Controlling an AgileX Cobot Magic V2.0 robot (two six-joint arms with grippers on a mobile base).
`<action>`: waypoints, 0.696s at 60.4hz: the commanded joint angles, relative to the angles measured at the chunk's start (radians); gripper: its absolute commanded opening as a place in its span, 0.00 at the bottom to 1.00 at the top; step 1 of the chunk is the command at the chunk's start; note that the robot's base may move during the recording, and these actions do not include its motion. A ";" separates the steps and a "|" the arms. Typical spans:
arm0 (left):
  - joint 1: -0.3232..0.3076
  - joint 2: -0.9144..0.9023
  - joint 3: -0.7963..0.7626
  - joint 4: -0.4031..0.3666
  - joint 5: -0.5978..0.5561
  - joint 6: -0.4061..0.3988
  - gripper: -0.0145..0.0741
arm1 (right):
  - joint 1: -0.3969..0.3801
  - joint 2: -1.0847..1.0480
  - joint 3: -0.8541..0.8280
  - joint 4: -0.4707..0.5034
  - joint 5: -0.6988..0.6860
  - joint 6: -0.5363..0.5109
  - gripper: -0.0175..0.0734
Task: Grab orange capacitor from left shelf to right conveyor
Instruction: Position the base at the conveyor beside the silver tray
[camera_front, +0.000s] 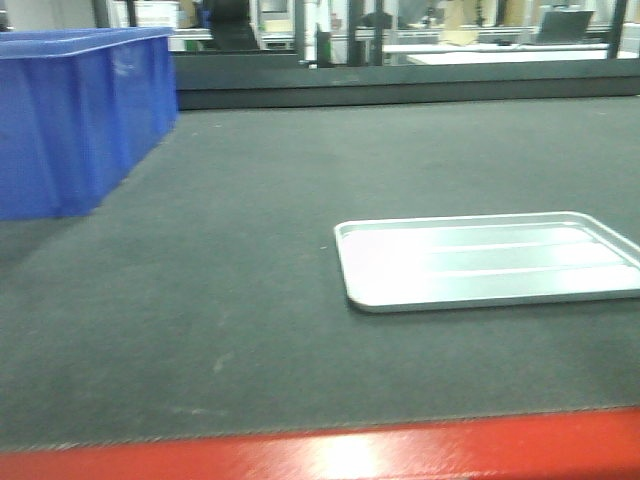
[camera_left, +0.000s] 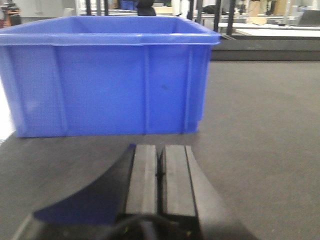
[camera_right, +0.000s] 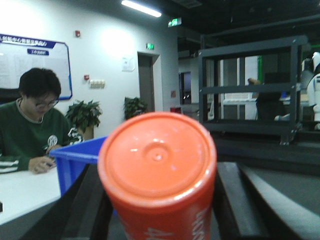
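Steadiness first: with orange capacitor (camera_right: 157, 170) clamped in right gripper (camera_right: 161, 212) and not yet on right conveyor (camera_front: 230, 250), carry upright, lower onto bare belt clear of silver tray (camera_front: 490, 262) and blue bin (camera_left: 110, 85), then release, keeping left gripper (camera_left: 160, 172), closed and empty, aside.

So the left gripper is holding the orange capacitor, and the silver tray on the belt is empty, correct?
Not quite. The right gripper holds the orange capacitor, seen in the right wrist view; the left gripper is shut on nothing. The silver tray on the belt is empty, as you said.
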 joint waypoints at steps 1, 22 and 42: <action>-0.002 -0.007 0.022 -0.003 -0.088 0.000 0.02 | -0.001 -0.013 -0.027 -0.013 -0.147 -0.011 0.25; -0.002 -0.007 0.022 -0.003 -0.088 0.000 0.02 | -0.001 -0.008 -0.027 -0.013 -0.265 -0.011 0.25; -0.002 -0.007 0.022 -0.003 -0.088 0.000 0.02 | -0.001 0.245 -0.037 -0.013 -0.244 -0.011 0.25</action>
